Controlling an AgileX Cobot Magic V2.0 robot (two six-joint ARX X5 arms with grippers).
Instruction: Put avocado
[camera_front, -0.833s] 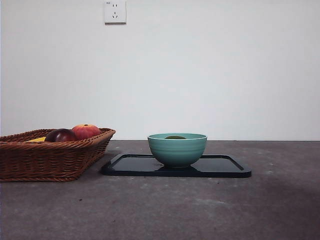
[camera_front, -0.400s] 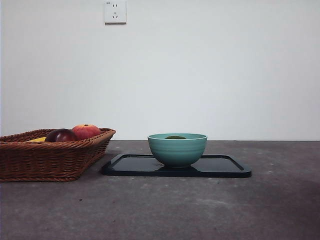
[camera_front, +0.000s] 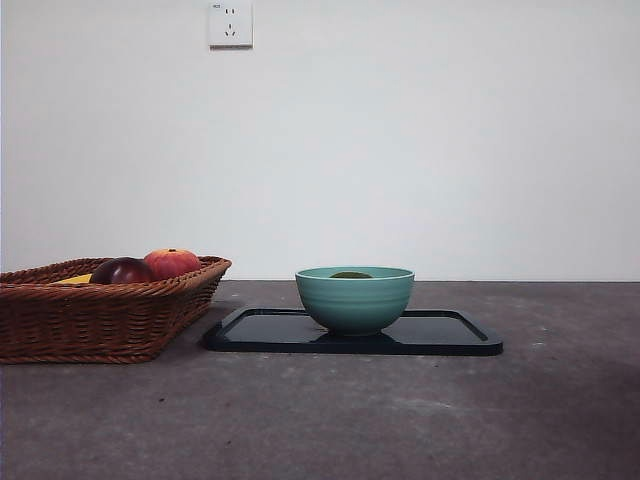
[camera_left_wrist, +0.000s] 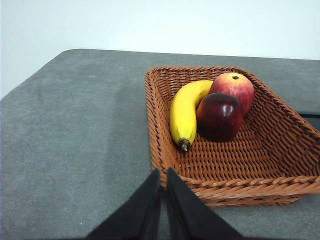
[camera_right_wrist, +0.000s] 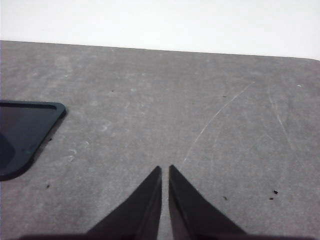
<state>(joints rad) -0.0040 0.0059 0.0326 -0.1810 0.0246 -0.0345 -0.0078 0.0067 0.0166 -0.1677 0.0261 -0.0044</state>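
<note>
The avocado (camera_front: 351, 274) lies inside the teal bowl (camera_front: 355, 300); only its dark-green top shows above the rim in the front view. The bowl stands on a black tray (camera_front: 450, 335). Neither arm shows in the front view. My left gripper (camera_left_wrist: 163, 172) is shut and empty, hovering over the table just before the wicker basket (camera_left_wrist: 235, 180). My right gripper (camera_right_wrist: 165, 169) is shut and empty over bare table, with a corner of the black tray (camera_right_wrist: 25, 135) off to one side.
The wicker basket (camera_front: 100, 315) stands at the left and holds a banana (camera_left_wrist: 186, 112), a red-orange apple-like fruit (camera_left_wrist: 232, 86) and a dark red-purple fruit (camera_left_wrist: 219, 116). A wall socket (camera_front: 230, 23) is on the white wall behind.
</note>
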